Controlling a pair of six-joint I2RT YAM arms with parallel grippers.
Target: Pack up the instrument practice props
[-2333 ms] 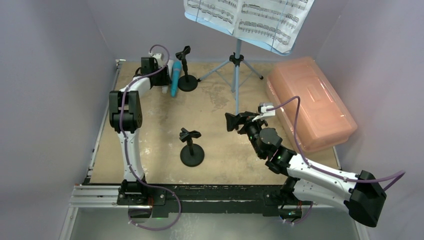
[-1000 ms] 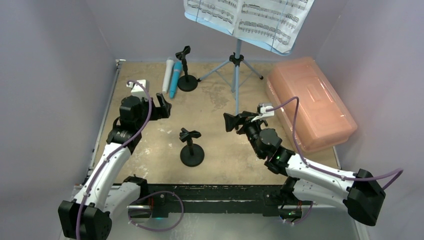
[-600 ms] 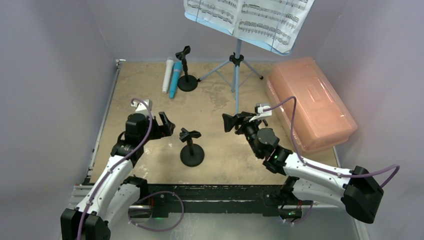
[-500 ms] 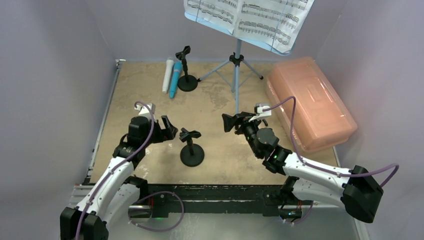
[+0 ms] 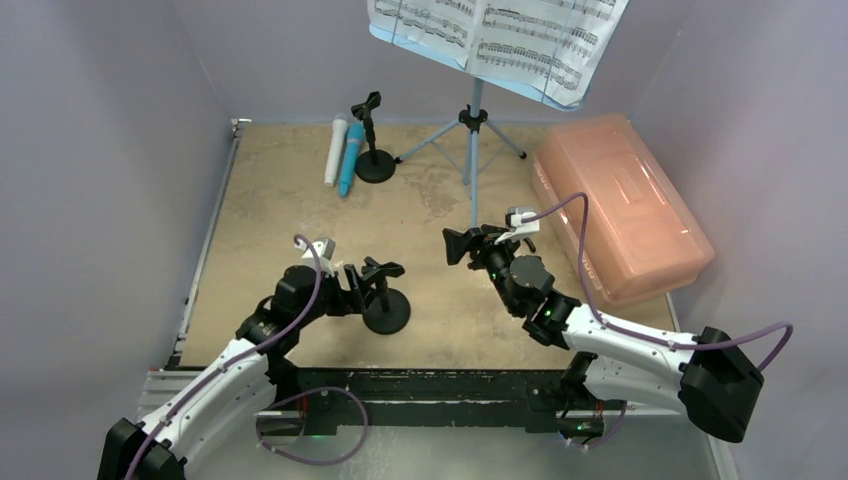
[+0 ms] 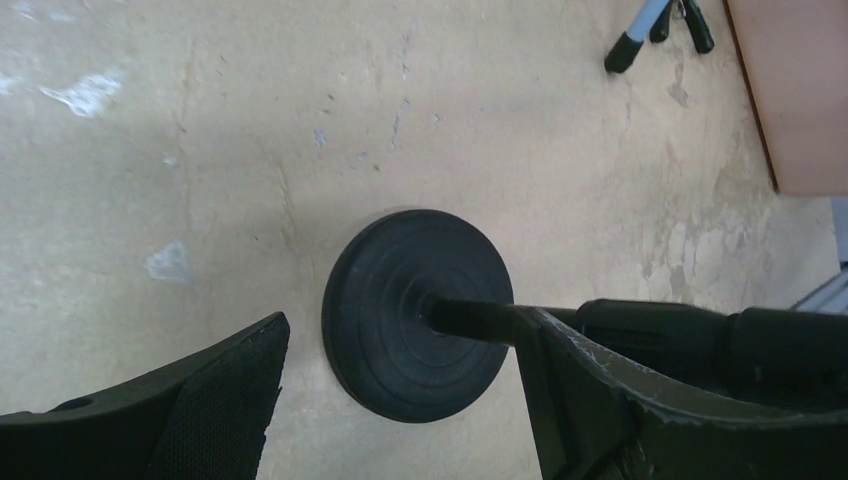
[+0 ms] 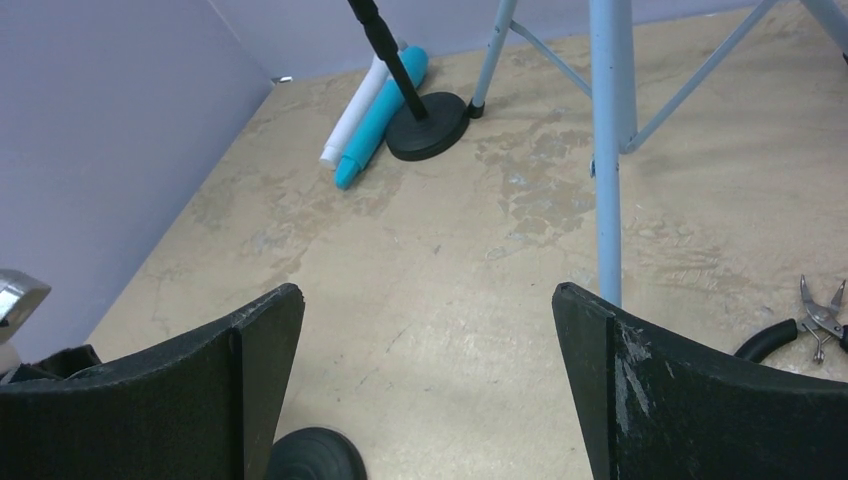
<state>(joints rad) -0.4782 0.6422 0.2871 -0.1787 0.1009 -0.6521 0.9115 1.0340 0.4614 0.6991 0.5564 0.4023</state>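
Left gripper (image 5: 360, 288) straddles mic holder (image 5: 388, 312) (pink box (image 5: 625, 205) lidded).

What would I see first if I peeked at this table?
Probably the tall light-blue music stand at the back middle, with sheet music spread on top. Next comes the big pink box along the right edge. Near the front, the left tool is open right at the stem of a black mic holder.
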